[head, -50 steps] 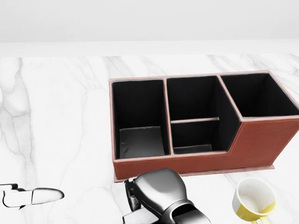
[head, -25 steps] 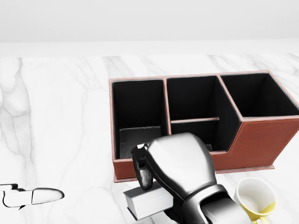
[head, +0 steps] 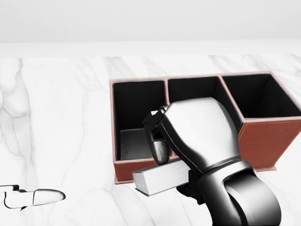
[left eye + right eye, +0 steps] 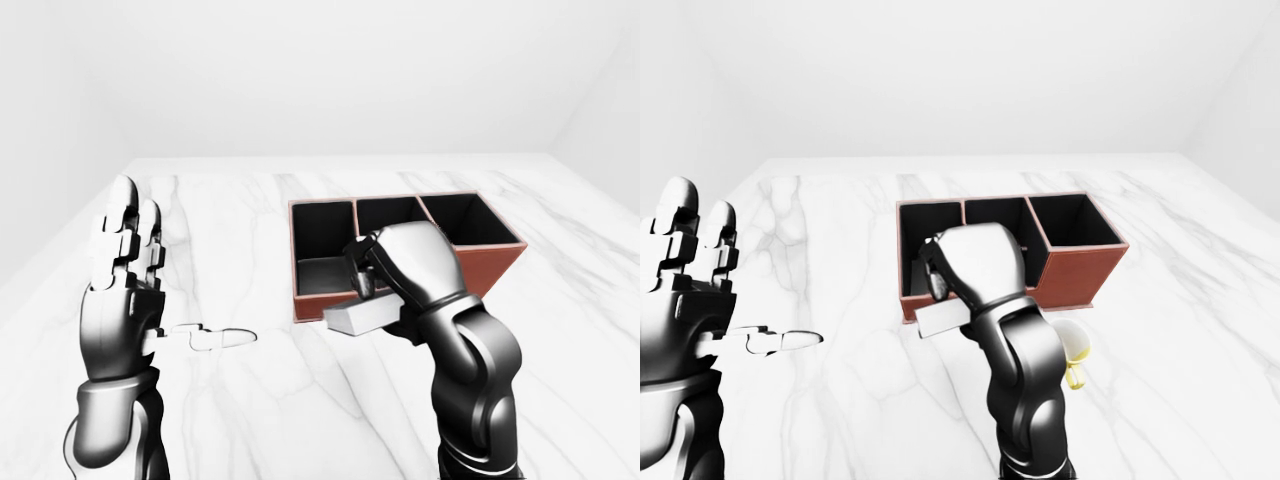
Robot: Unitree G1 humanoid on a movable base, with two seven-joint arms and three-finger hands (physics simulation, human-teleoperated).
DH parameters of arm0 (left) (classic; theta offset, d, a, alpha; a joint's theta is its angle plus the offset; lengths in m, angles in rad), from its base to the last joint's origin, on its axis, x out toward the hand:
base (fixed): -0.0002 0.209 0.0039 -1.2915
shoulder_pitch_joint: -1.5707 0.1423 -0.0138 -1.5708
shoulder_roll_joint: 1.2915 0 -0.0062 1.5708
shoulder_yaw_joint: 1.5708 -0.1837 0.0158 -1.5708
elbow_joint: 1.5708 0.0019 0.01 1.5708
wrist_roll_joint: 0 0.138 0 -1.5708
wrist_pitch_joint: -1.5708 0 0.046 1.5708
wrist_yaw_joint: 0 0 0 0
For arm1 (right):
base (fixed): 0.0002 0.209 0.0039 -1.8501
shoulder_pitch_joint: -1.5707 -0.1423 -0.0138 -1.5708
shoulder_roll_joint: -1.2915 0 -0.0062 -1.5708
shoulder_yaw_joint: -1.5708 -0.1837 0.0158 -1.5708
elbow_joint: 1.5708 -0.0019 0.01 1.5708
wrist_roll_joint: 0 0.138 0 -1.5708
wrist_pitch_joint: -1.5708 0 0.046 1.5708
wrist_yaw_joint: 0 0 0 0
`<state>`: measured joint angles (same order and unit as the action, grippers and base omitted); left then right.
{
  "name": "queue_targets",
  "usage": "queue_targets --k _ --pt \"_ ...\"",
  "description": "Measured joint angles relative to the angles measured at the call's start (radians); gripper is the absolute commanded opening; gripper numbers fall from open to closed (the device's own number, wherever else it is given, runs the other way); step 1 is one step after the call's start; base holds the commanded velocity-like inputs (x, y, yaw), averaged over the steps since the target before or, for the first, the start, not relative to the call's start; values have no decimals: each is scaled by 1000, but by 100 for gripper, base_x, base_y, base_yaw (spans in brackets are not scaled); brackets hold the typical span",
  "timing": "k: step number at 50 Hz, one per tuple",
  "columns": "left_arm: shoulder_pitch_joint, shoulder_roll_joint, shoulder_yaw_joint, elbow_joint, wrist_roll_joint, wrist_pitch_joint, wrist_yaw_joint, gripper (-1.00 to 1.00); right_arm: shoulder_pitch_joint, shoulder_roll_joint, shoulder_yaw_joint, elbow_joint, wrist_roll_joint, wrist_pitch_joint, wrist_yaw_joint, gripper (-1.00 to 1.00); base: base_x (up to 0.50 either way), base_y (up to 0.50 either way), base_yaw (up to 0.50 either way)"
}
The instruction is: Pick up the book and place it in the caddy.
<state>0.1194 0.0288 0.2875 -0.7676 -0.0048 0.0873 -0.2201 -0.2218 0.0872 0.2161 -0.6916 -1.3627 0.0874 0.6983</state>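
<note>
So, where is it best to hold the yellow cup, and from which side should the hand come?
Grip the yellow cup at its rim or wall, coming from above on the view's right. It stands by the caddy, with the right hand and forearm blocking its left.

The head view looked steeply down, close over the caddy [image 3: 263,136], which filled its middle. Both eye views looked from farther off, more level, taking in the caddy, the marble table [image 4: 300,400] around it and the wall beyond.
</note>
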Motion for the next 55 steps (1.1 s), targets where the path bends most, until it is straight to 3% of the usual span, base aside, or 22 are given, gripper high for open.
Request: queue_targets --k 16,55 --pt "-2 1 -1 5 -1 0 2 100 -139 -40 -84 42 38 0 0 -100 0 0 0" --pt "-1 2 -4 9 5 0 2 100 -358 -266 -256 288 201 0 0 -100 0 0 0"
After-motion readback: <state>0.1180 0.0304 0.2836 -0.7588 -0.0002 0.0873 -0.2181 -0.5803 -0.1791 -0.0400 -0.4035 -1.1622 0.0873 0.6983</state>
